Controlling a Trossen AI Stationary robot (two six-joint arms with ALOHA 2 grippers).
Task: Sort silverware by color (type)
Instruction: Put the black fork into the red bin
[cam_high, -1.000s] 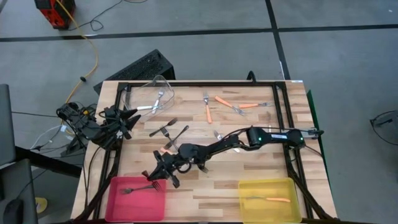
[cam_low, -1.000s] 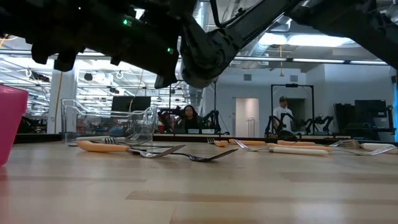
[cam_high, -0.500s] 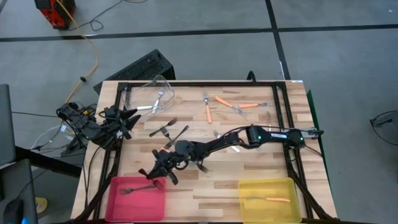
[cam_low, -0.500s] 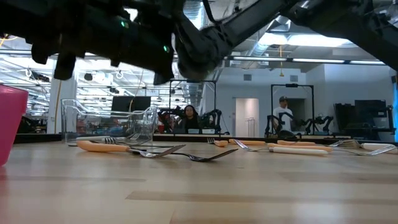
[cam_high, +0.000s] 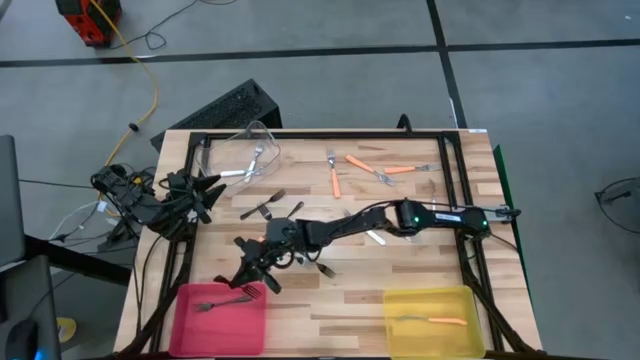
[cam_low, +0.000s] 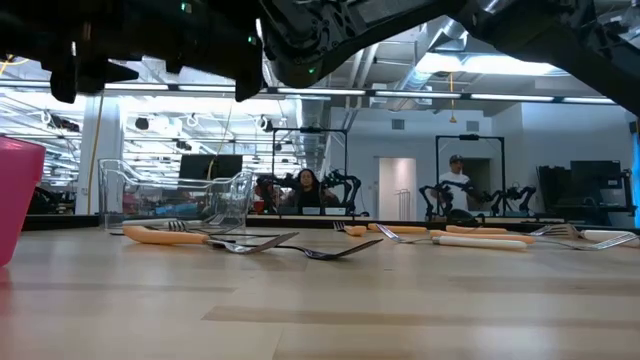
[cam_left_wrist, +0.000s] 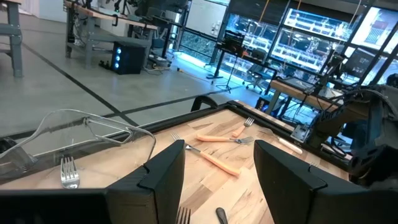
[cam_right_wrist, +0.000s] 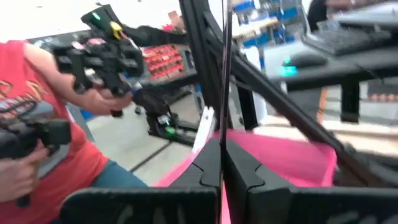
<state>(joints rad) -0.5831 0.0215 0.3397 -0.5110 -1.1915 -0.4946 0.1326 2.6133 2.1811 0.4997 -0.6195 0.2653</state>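
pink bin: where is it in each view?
High: pink plastic bin at the table's near-left corner, a dark fork in it.
Low: its wall at the far left edge.
Left wrist: not in it.
Right wrist: pink wall just beyond the fingers.
Shared landmark: clear plastic bin, except right wrist.

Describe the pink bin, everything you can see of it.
The pink bin is a shallow, rectangular tray of opaque, bright pink plastic with rounded corners. It sits flat at the table's front corner on the left arm's side. One dark fork lies inside, near its far edge. The right gripper hangs just beyond that edge, not touching the bin. In the low view, only a slice of its wall shows.
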